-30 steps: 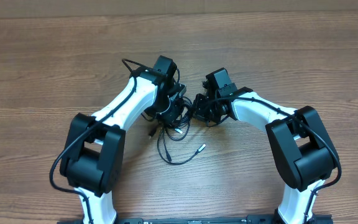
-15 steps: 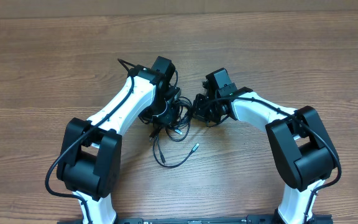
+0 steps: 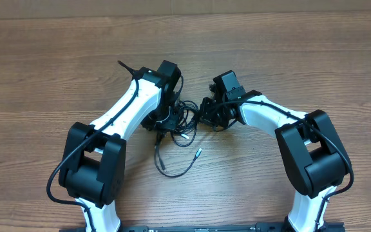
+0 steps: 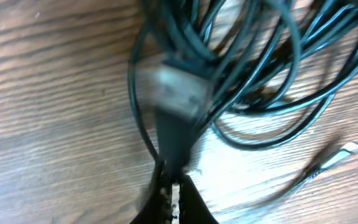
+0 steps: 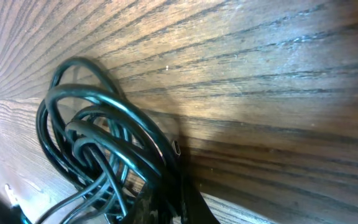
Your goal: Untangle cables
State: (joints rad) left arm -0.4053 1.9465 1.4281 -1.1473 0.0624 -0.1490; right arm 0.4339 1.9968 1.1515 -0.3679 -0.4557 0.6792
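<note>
The table (image 3: 44, 58) is brown wood with fine darker grain lines, which run from left to right in the overhead view. In the right wrist view the grain has a pale glare across the middle. The cables (image 3: 184, 117) are black, and in both wrist views they take on a dark blue-green shine. One small plug end (image 3: 198, 153), low in the centre of the frame, is silver. The left arm (image 3: 131, 106) and the right arm (image 3: 263, 115) have white links and black joints.

Between left gripper (image 3: 164, 121) and right gripper (image 3: 207, 116), on the desk (image 3: 288, 45): cables (image 3: 184, 117), bunched, touching both. On the near side of the left gripper, one loose loop of them.
</note>
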